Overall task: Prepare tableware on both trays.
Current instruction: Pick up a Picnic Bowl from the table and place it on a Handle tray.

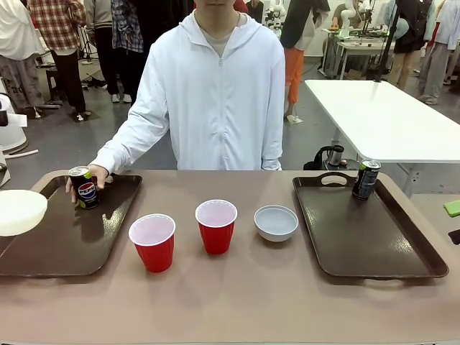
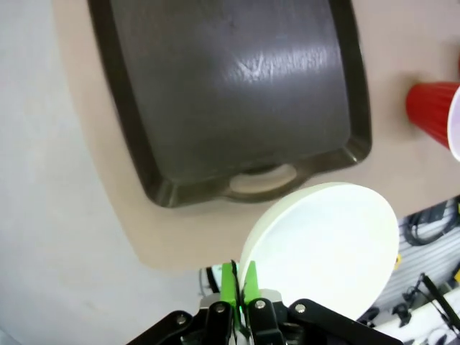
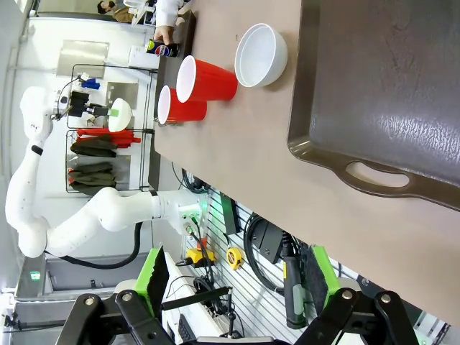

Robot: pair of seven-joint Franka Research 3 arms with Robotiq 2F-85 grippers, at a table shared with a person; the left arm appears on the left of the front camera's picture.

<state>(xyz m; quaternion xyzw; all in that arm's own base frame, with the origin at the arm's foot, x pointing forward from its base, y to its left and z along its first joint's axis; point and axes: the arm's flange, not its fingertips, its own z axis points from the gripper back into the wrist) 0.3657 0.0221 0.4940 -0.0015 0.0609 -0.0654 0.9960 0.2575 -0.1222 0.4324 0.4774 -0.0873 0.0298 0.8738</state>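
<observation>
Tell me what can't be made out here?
Front view: white bowl, cut off by the left edge.
Front view: left tray, its left end covered by that bowl.
Front view: right can, print too small to read.
Left wrist view: red cup, cut by the right edge.

white bowl (image 1: 20,212) cut off at left edge.

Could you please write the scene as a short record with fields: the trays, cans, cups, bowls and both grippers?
left tray: holds the left can, with a person's hand on it
right tray: holds the right can, near its far rim
left red cup, right red cup: upright on the table, between the trays
grey-blue bowl: on the table, on neither tray
white bowl: in the air by the left tray's end
left gripper: fingers shut on the white bowl's rim
right gripper: open, holding nothing
</observation>
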